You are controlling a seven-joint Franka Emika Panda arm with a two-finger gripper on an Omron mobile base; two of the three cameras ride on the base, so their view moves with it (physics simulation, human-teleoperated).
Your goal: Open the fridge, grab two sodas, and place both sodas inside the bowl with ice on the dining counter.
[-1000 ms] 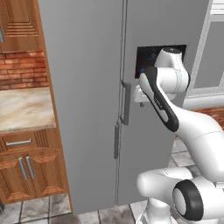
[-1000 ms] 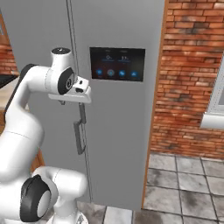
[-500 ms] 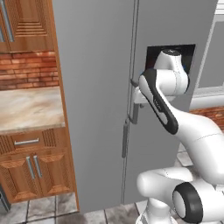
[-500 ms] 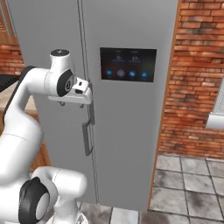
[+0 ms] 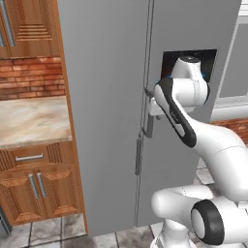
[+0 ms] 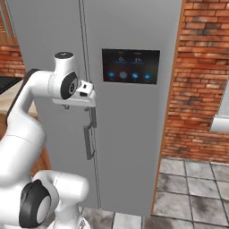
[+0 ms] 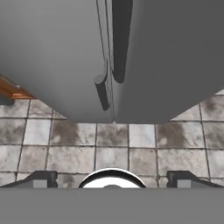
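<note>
The fridge [image 5: 111, 97] is seen directly ahead of the robot, a tall grey block with both doors shut along a thin centre seam. Wooden cabinets [image 5: 34, 193] with a marble worktop [image 5: 29, 118] are set against its left side, and a red brick wall [image 6: 201, 89] is seen on its right, above a grey tiled floor [image 6: 188, 188]. A black dispenser panel [image 6: 130, 66] with small lit icons is mounted on the right-hand door.

Two long bar handles run down beside the seam: the left door's handle [image 6: 88, 143] is visible below the hand, and the right door's handle [image 7: 120, 41] appears as a dark bar just across the seam in the hand view.

The gripper [image 6: 85, 95] is held at the seam, level with the upper part of the handles, with a clear gap to the door fronts. In the hand view the gripper [image 7: 112, 179] is shown with its two tips set far apart at the lower corners, so the jaws are spread wide and nothing is between them; the handles are seen ahead of the tips, not enclosed by them.
</note>
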